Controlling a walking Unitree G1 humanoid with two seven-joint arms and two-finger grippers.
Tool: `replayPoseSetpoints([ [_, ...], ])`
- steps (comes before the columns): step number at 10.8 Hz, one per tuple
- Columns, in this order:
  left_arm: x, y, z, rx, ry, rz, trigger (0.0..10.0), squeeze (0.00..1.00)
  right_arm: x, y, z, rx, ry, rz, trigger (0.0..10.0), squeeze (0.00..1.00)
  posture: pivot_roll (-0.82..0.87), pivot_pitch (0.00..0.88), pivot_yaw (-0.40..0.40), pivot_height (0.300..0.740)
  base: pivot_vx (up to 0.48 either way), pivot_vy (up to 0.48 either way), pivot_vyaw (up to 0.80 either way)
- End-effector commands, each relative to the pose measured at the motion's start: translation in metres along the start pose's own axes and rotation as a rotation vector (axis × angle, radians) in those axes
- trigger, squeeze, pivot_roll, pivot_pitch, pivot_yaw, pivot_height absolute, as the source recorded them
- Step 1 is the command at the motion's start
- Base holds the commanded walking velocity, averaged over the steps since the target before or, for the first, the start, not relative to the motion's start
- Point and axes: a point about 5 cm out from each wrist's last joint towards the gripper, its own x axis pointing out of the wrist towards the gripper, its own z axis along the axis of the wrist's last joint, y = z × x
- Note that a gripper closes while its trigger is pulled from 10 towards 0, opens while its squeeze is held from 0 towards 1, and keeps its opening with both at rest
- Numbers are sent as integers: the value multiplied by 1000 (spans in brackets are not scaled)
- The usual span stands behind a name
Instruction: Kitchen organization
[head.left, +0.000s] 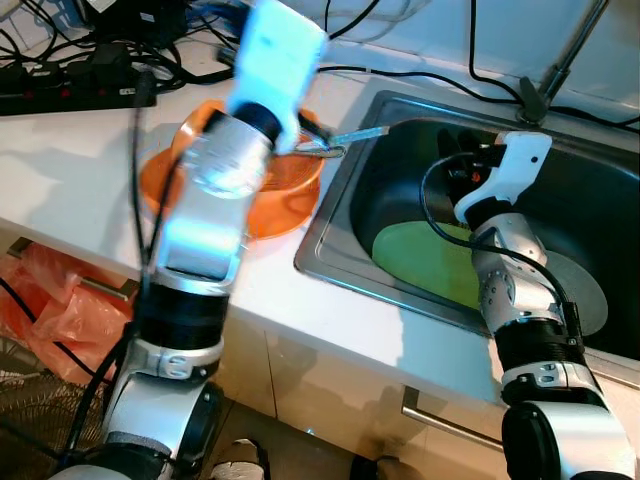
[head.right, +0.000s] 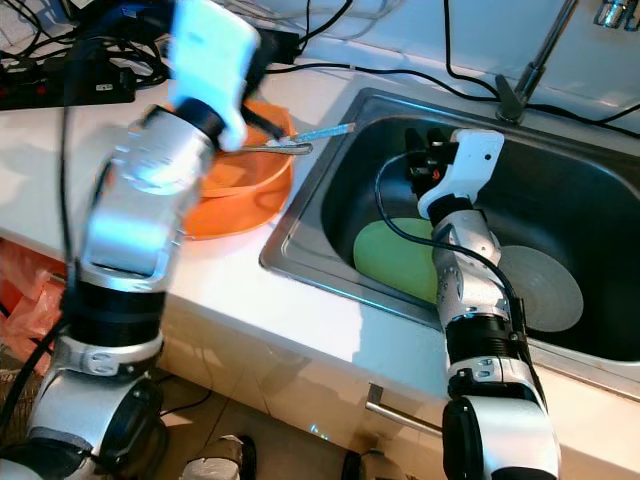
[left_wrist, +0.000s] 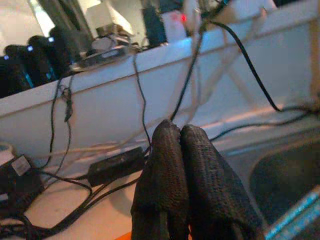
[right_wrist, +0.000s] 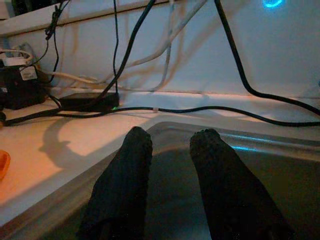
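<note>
An orange bowl (head.left: 290, 195) sits on the white counter left of the sink. A metal utensil with a pale blue handle (head.left: 350, 138) rests across its rim and points toward the sink. My left gripper (left_wrist: 180, 137) is raised over the bowl, its fingers pressed together with nothing between them. Down in the steel sink (head.left: 330, 240) lie a green plate (head.left: 420, 260) and a grey plate (head.right: 545, 290). My right gripper (right_wrist: 172, 140) hangs over the sink above the green plate, open and holding nothing.
A power strip (head.left: 70, 85) and several black cables crowd the back of the counter. The faucet (head.left: 560, 60) rises behind the sink. An orange plastic bag (head.left: 40, 300) hangs from a handle at the left, and a cabinet handle (head.left: 450, 420) is below the sink.
</note>
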Motion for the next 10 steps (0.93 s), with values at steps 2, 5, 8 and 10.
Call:
replayPoseSetpoints([
  [2,0,4,7,-90,-28,4,10000,0,2,-1,2,3,-11,0,10000,0,118,99,-65,740,0,0,0],
  [5,-1,10,24,-304,-120,8,10000,0,2,1,1,7,-7,6,10000,0,122,96,-68,740,0,0,0],
  [8,-1,24,40,-374,-188,37,10000,0,3,2,0,9,-4,9,10000,0,127,97,-71,740,0,0,0],
  [10,-4,34,50,-435,-259,68,10000,0,2,1,-1,9,-2,4,10000,0,124,98,-69,740,0,0,0],
])
